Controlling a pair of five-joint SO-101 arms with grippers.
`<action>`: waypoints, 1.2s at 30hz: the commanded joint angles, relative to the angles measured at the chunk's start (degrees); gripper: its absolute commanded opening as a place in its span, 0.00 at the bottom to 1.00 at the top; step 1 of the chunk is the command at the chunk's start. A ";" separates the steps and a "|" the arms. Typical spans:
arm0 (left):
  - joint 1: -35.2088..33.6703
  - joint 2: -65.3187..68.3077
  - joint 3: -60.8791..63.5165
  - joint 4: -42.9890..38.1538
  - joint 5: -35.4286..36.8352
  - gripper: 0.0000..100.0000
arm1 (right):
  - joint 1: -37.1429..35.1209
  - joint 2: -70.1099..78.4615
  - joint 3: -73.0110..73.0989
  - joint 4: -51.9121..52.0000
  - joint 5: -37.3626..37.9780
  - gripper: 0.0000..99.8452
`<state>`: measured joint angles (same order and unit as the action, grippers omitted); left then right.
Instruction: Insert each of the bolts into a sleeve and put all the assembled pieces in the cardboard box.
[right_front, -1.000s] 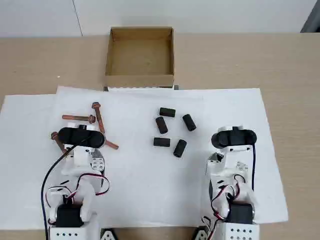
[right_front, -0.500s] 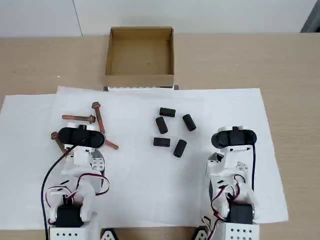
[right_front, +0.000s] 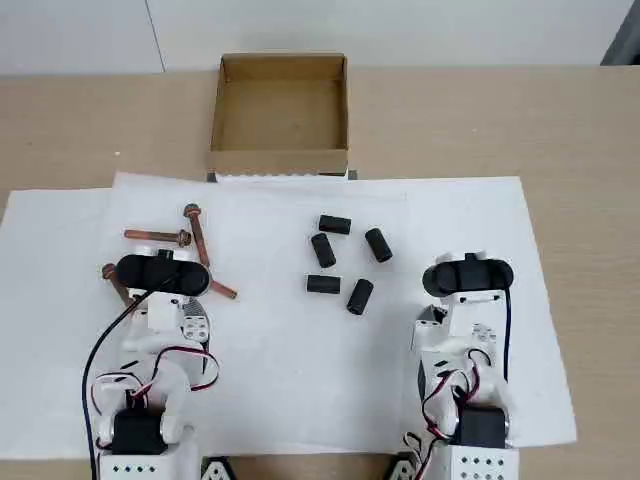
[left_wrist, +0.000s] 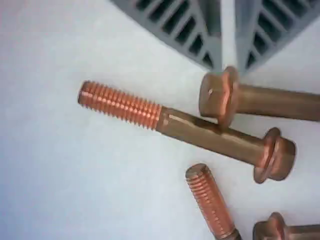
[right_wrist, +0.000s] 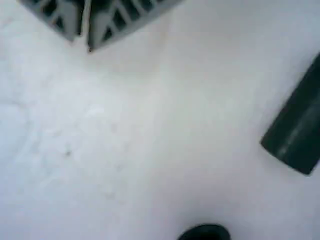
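Several copper bolts (right_front: 197, 232) lie in a loose heap on the white paper at the left, partly under my left arm (right_front: 160, 275). My left gripper (left_wrist: 228, 61) hangs shut and empty just above them, its tips beside the head of one bolt (left_wrist: 270, 102); a second bolt (left_wrist: 190, 131) lies across below it. Several black sleeves (right_front: 322, 249) are scattered mid-paper. My right gripper (right_wrist: 84, 41) is shut over bare paper, with one sleeve (right_wrist: 296, 131) off to its side. The cardboard box (right_front: 283, 152) stands empty at the back.
The white paper (right_front: 300, 370) covers the table (right_front: 560, 120) in front of both arms. Red, black and white cables hang along the arm bases (right_front: 150, 385) at the near edge.
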<state>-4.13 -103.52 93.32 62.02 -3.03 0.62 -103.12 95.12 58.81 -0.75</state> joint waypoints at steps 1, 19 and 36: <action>-0.18 -0.62 -0.22 -0.18 0.53 0.01 | 0.22 -0.84 -0.26 -1.10 0.62 0.00; -0.18 -0.62 -0.22 -0.18 0.53 0.01 | 0.22 -0.84 -0.26 -1.10 0.62 0.00; -0.09 -0.53 -7.08 0.18 0.62 0.01 | 0.22 -0.84 -0.26 -1.10 0.62 0.00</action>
<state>-4.13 -103.52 91.03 62.02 -3.03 0.62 -103.12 95.12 58.81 -0.75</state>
